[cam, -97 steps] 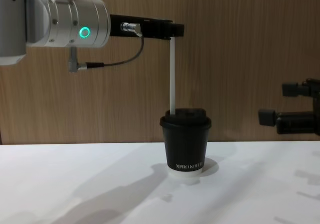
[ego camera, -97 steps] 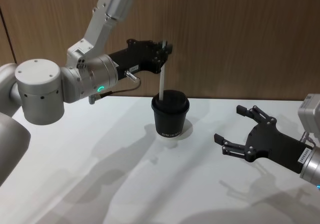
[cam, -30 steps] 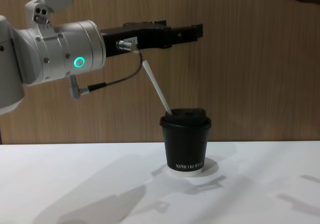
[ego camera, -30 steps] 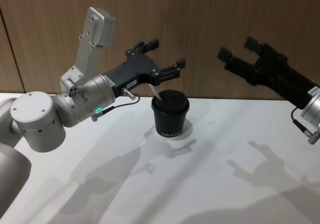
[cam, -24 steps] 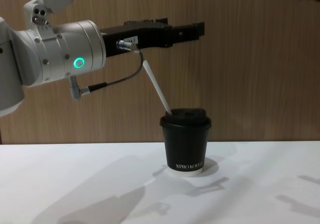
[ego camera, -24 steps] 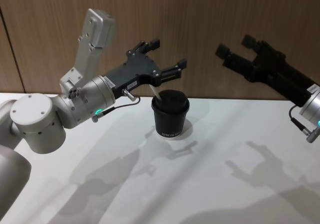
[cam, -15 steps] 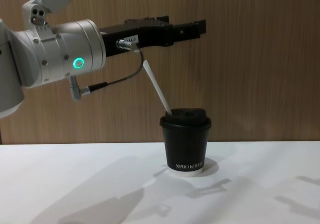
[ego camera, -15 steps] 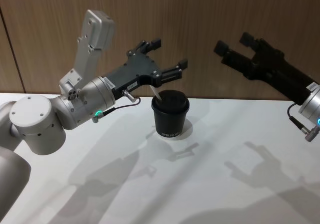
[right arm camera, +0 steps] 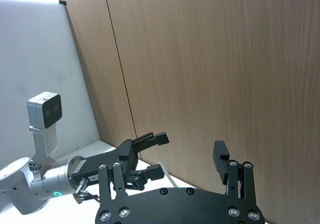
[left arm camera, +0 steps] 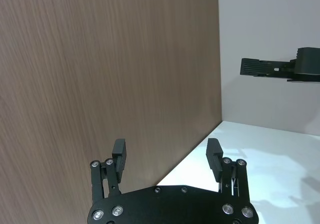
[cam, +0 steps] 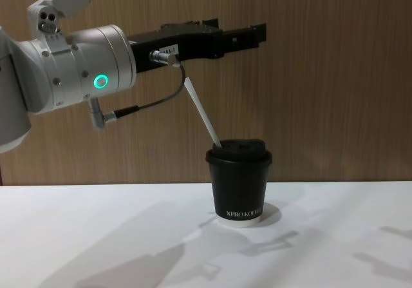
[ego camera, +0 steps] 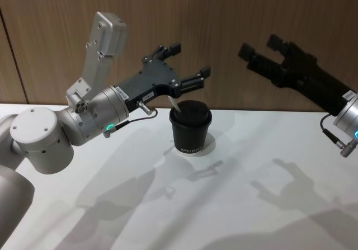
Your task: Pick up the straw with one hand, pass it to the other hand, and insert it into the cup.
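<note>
Thin white straw (cam: pixel 202 114) now leans in the lidded black paper cup (cam: pixel 239 182) on the white counter (ego camera: pixel 235 205), released by left gripper (ego camera: pixel 188 65), fingers apart above; right gripper (ego camera: pixel 263 51) raised, fingers apart: insertion looks done.

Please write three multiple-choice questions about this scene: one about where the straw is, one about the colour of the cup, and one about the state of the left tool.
1. Where is the thin white straw?
A. flat on the table
B. standing in the cup's lid, leaning
C. held by the right tool

2. What colour is the small paper cup with a domed lid?
A. black
B. red
C. white

3. What is the state of the left tool?
A. shut on the straw
B. open, above the cup
C. resting on the table

Answers:
1 B, its lower end enters the lid while it tilts left.
2 A, black with white lettering.
3 B, its fingers are spread and hold nothing.
</note>
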